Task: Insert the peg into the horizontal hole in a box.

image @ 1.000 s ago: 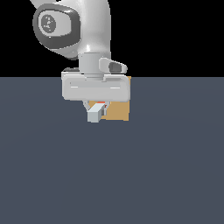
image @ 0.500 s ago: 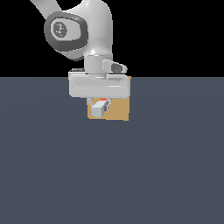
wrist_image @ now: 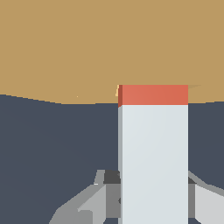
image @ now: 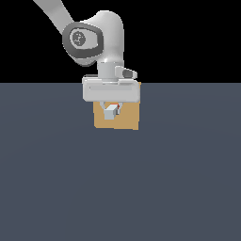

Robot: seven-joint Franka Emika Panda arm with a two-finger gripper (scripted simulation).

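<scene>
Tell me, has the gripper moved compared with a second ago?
Yes. Against the box, the gripper has shifted toward the exterior view's right, and now sits in front of the box's face rather than at its left edge.

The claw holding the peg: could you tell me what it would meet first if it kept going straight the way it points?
Most likely the tan box: the peg in the claw already has its red tip at the box's face. Whether it meets the hole cannot be seen.

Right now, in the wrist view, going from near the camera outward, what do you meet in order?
Fingers → white shaft of the peg → its orange-red tip → tan box face. The hole itself is not visible here.
</scene>
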